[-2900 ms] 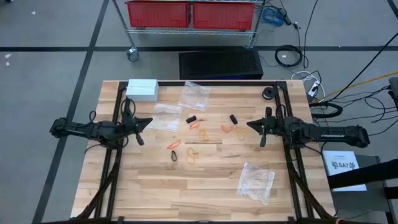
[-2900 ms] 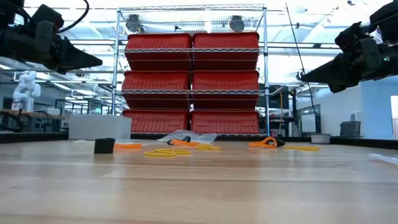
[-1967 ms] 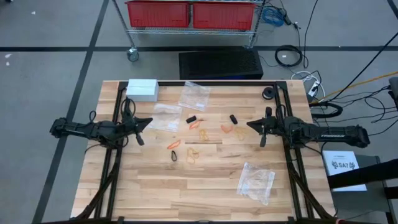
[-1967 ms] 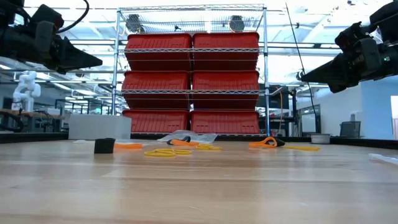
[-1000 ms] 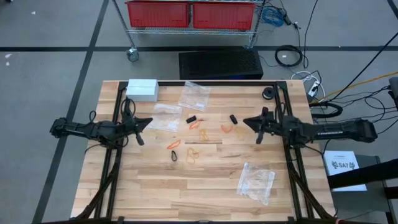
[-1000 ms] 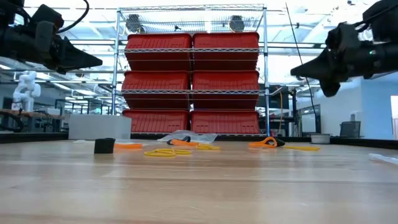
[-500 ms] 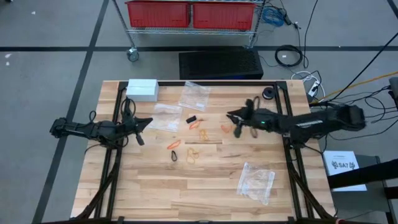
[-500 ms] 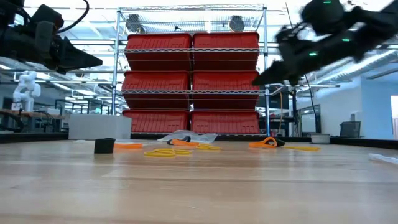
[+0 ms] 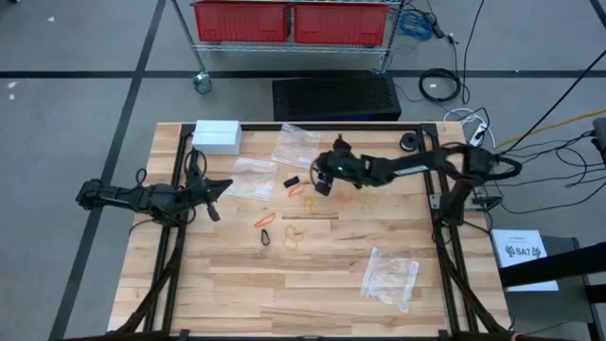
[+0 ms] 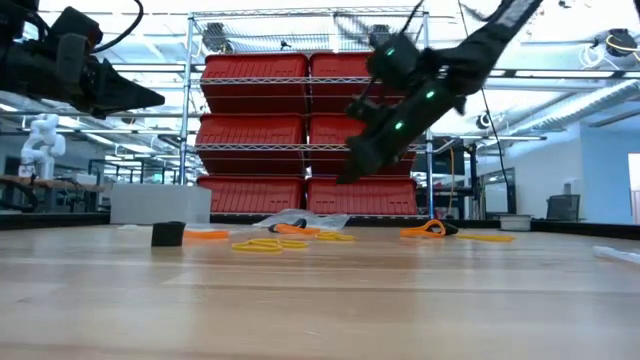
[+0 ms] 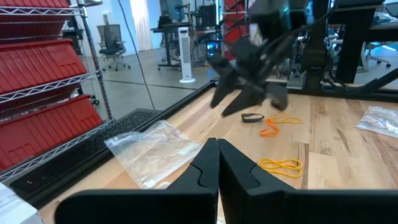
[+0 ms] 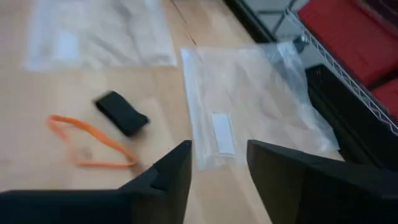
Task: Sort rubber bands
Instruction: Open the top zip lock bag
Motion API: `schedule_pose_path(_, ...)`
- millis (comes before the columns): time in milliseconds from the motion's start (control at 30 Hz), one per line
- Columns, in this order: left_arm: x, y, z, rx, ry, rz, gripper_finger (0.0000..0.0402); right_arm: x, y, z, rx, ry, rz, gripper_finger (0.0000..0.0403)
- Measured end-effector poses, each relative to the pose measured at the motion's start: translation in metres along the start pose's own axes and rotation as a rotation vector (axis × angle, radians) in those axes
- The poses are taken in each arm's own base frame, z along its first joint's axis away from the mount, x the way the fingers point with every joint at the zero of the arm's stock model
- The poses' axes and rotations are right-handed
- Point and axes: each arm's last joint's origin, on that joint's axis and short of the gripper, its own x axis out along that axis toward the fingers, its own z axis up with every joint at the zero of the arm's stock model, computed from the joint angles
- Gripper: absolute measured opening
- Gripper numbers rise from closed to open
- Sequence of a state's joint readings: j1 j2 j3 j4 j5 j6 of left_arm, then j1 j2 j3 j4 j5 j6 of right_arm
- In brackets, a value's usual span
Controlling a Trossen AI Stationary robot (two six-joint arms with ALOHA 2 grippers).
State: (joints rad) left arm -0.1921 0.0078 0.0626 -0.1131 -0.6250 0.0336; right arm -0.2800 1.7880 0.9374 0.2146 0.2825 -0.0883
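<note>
From above, small orange, black and yellow rubber bands (image 9: 287,232) lie scattered mid-table on the pale wooden table (image 9: 237,294). The right gripper (image 9: 322,176) hangs over them near a clear plastic bag (image 9: 295,144); the left gripper (image 9: 214,195) waits at the left edge.

Right wrist view: fingers (image 12: 171,174) parted above an orange band (image 12: 87,143).

Left wrist view: fingers (image 11: 208,165) pressed together.

Bright, even overhead light on the wooden table (image 9: 237,284); shadows under both arms are faint and soft. Behind the red bins (image 10: 305,130), ceiling lights blow out to white glare. The right arm (image 10: 420,85) is motion-smeared in front of those bins. In the right wrist view the clear bag (image 12: 249,93) and black band (image 12: 122,113) near it look soft, smeared.
</note>
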Motion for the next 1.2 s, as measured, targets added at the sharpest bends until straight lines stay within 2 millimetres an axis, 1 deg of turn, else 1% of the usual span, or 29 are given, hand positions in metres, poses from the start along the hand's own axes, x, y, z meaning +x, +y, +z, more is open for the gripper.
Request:
schedule_pose_path(100, 0.000, 0.000, 0.000, 0.000, 0.000, 0.000, 0.0002, 0.019, 0.000, -0.004, -0.032, 0.051, -0.008, 0.0169)
schedule_pose_path(233, 0.000, 0.000, 0.000, 0.000, 0.000, 0.000, 0.0002, 0.041, 0.004, -0.009, -0.051, 0.089, -0.001, 0.0171)
schedule_pose_path(367, 0.000, 0.000, 0.000, 0.000, 0.000, 0.000, 0.0002, 0.056, 0.009, -0.009, -0.050, 0.104, 0.021, 0.0171)
schedule_pose_path(533, 0.000, 0.000, 0.000, 0.000, 0.000, 0.000, 0.0002, 0.071, 0.012, -0.012, -0.054, 0.135, 0.019, 0.0170)
schedule_pose_path(633, 0.000, 0.000, 0.000, 0.000, 0.000, 0.000, 0.0002, 0.079, 0.013, -0.012, -0.047, 0.139, 0.012, 0.0159)
schedule_pose_path(700, 0.000, 0.000, 0.000, 0.025, 0.000, 0.001, 0.0002, 0.083, 0.014, -0.011, -0.041, 0.138, 0.008, 0.0142)
schedule_pose_path(833, 0.000, 0.000, 0.000, 0.293, 0.001, 0.005, 0.0002, 0.083, 0.012, -0.010, -0.014, 0.140, 0.014, 0.0093)
schedule_pose_path(900, 0.000, 0.000, 0.000, 0.366, 0.001, 0.005, 0.0002, 0.082, 0.012, -0.010, -0.015, 0.148, 0.015, 0.0063)
schedule_pose_path(1000, 0.000, 0.000, 0.000, 0.395, 0.001, 0.006, 0.0002, 0.080, 0.012, -0.010, -0.013, 0.162, 0.011, 0.0019)
schedule_pose_path(1033, 0.000, 0.000, 0.000, 0.394, 0.001, 0.005, 0.0002, 0.079, 0.011, -0.010, -0.009, 0.166, 0.008, 0.0010)
schedule_pose_path(1200, 0.000, 0.000, 0.000, 0.393, 0.001, 0.006, 0.0002, 0.066, 0.009, -0.006, -0.007, 0.223, 0.006, 0.0007)
